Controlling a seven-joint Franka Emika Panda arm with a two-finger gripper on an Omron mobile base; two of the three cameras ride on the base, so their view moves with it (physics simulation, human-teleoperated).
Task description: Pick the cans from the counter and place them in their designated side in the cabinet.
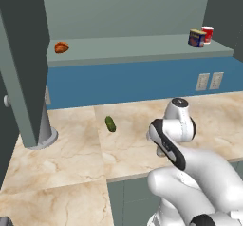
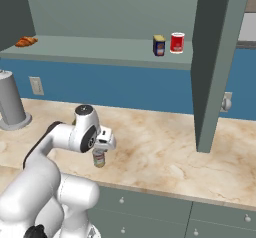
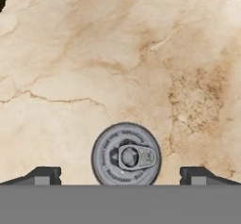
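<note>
The silver can [image 3: 126, 154] stands upright on the counter [image 3: 117, 53], seen from straight above in the hand view: a round grey lid with a ring of small embossed lettering near the rim and a pull tab at its centre. In the right base view the same can [image 2: 99, 158] shows its side below the hand, silver with a green-and-red label, standing near the front edge of the beige, brown-veined counter [image 2: 165, 147].

The gripper [image 3: 120, 175] hovers directly over this can with its jaws spread wide; one dark fingertip [image 3: 43, 175] stands to the left of the lid and the other to the right, both apart from it, so the can lies between them and is not held.

The other can [image 2: 159, 45], with a yellow top and a dark blue label, stands on the pale shelf of the cabinet [image 2: 100, 49] just beside the red can [image 2: 177, 42], towards the right end. In the left base view this pair shows again at the right end of the shelf, the blue can [image 1: 197, 38] just in front of the red one [image 1: 207, 33]. A croissant [image 1: 61, 47] lies at the far left end of the shelf

A green pickle [image 1: 110, 123] lies on the counter left of the arm, and a grey cylindrical stand [image 1: 42, 125] sits further left
</note>
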